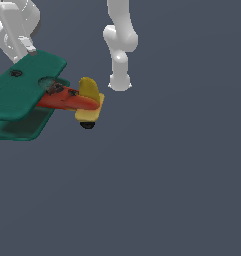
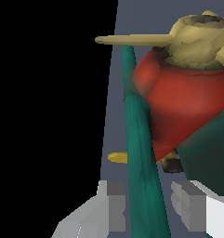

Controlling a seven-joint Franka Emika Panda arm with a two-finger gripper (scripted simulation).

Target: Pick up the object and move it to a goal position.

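gripper (image 2: pixel 148 211) pinches the upper teal wing edge, one finger (image 2: pixel 111 207) each side, touching | toy biplane (image 1: pixel 39 97) at the exterior view's left, clear of the grey floor (image 1: pixel 157 190), tilted | red fuselage, yellow tail (image 1: pixel 88 100) toward the exterior view's right, black wheel under tail | white arm links (image 1: pixel 120 45) behind, upper centre

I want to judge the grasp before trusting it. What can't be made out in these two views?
- Exterior view: one gripper finger is hidden behind the toy biplane's teal wing.
- Exterior view: the biplane's nose and most of its propeller are out of sight.
- Wrist view: a black area blanks one side.
- Wrist view: whether the fingertips press the wing edge is unclear.
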